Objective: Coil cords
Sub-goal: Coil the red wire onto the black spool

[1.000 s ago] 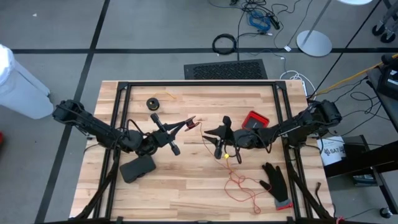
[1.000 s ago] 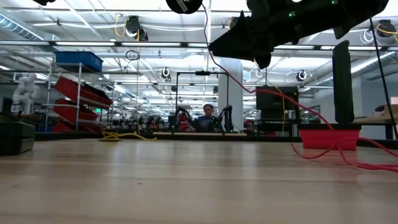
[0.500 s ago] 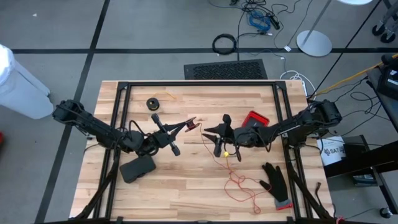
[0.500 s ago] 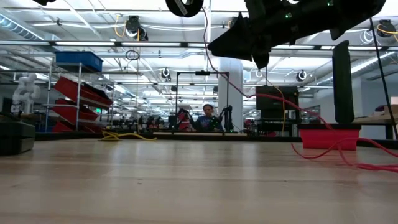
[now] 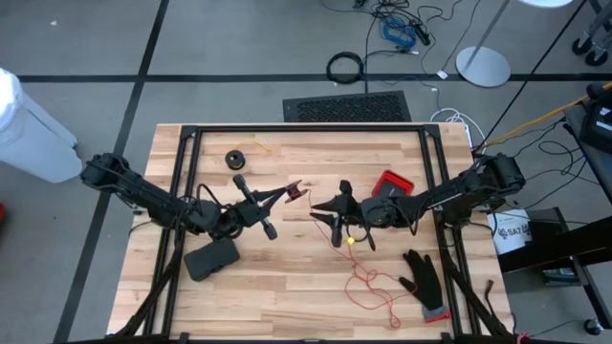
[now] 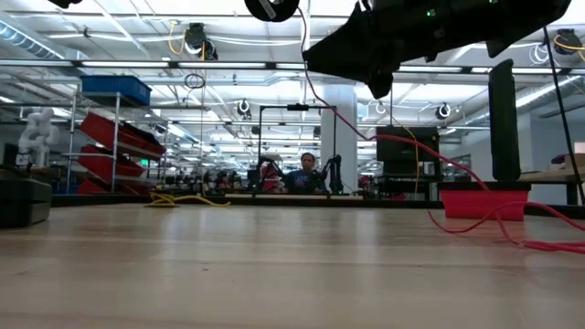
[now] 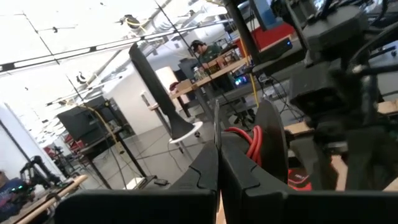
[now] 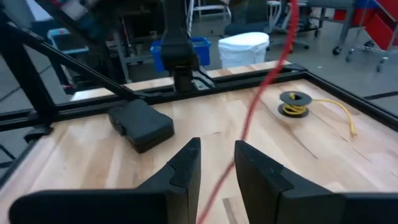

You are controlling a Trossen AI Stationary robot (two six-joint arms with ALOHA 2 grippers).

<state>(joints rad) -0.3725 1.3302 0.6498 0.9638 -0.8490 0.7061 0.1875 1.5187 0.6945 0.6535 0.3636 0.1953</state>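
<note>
Your red cord [image 5: 368, 279] runs from a loose tangle on the tabletop [image 5: 287, 287], beside the black glove [image 5: 424, 277], up to the left tool [image 5: 295, 189], which is clamped shut on what looks like its small red-wound spool, raised mid-table. The right tool [image 5: 337, 218] hangs just beside it with fingers [image 8: 186, 163] parted; the cord passes between them, contact unclear. The yellow-tan cord's spool [image 5: 235, 159] lies near the far-left corner, well apart from both tools.

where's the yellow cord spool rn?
High view: the yellow cord spool lies on the table's far left part, beyond the left tool, apart from both arms; the black case lies nearer.
</note>
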